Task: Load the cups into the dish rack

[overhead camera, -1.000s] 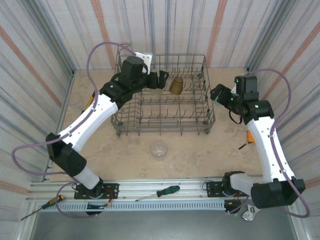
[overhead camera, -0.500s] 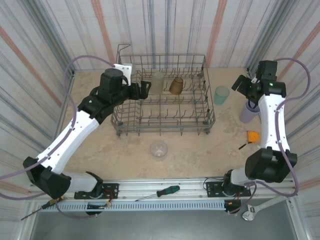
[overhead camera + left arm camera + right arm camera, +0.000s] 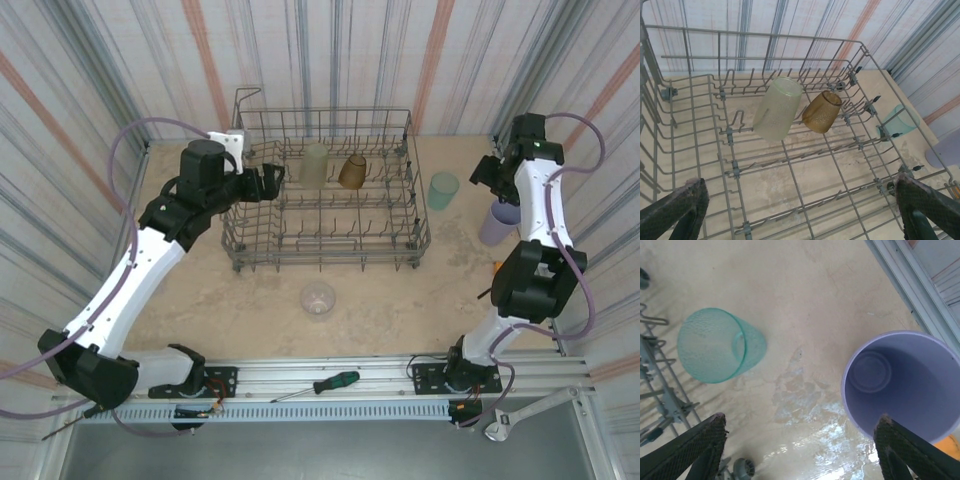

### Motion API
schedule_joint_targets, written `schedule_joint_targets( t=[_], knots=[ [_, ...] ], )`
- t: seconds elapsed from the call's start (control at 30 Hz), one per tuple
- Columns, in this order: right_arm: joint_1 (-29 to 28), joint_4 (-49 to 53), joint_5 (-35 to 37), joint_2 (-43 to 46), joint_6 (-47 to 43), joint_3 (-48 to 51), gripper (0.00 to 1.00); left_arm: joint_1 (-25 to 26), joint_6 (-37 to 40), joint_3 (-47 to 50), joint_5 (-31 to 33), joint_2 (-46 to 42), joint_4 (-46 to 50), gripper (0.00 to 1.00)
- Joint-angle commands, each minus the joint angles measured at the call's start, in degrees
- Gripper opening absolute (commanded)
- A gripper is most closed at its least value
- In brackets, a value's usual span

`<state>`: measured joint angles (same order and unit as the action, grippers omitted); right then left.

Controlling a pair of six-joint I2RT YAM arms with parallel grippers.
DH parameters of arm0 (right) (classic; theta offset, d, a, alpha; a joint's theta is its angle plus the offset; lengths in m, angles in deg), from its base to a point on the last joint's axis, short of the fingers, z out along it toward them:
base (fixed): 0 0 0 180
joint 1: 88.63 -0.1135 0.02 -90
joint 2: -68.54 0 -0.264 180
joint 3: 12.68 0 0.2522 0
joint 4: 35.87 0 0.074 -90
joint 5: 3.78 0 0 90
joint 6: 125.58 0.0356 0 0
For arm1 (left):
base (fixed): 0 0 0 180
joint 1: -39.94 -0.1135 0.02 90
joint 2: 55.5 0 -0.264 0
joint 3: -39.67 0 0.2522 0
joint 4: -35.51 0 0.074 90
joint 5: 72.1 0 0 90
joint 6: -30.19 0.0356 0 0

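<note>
Two cups racked, three waiting on the tabletop; both jaws apart and empty.

Top view: the yellow-green cup (image 3: 315, 165) and amber cup (image 3: 351, 172) lean against tines in the far row of the dish rack (image 3: 325, 262). The clear cup (image 3: 318, 298) sits in front of the rack, with the teal cup (image 3: 442, 190) and lavender cup (image 3: 497, 222) to its right. Left wrist view: the left jaws stand wide over the rack floor, gripping nothing. Right wrist view: the right jaws stand apart above the upright lavender cup, likely lining up on its rim. The teal cup sits between it and the rack.

Yellow-green cup (image 3: 316, 165), amber cup (image 3: 351, 172), tilted in dish rack (image 3: 300, 250)
</note>
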<state>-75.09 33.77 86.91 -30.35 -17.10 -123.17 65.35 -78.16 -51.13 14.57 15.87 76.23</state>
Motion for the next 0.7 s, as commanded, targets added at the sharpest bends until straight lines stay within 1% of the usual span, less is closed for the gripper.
schedule_joint_targets(
  t=[0.0, 0.17, 0.3, 0.43, 0.67],
  knots=[
    [0.51, 1.69, 2.79, -2.65, -2.43, -2.95, 0.77, -0.86, -1.13, 1.37, -1.33, -3.11, 0.91, 0.99],
    [0.91, 3.03, 3.03, -7.81, -4.1, -5.52, 0.63, -1.32, -2.03, 3.96, -0.4, -4.53, -0.45, 0.99],
    [1.23, 4.98, 3.62, -11.76, -4.67, -8.37, 0.61, -1.59, -2.39, 4.7, 0.13, -4.64, -0.81, 0.99],
    [1.25, 7.58, 4.59, -15.28, -4.76, -12.19, 0.53, -1.59, -2.56, 5.84, 0.96, -5.17, -1.9, 0.99],
    [1.22, 8.15, 7.31, -15.53, -4.59, -11.2, 0.5, -1.59, -2.62, 7.25, 1.53, -6.38, -2.88, 0.99]
  ],
)
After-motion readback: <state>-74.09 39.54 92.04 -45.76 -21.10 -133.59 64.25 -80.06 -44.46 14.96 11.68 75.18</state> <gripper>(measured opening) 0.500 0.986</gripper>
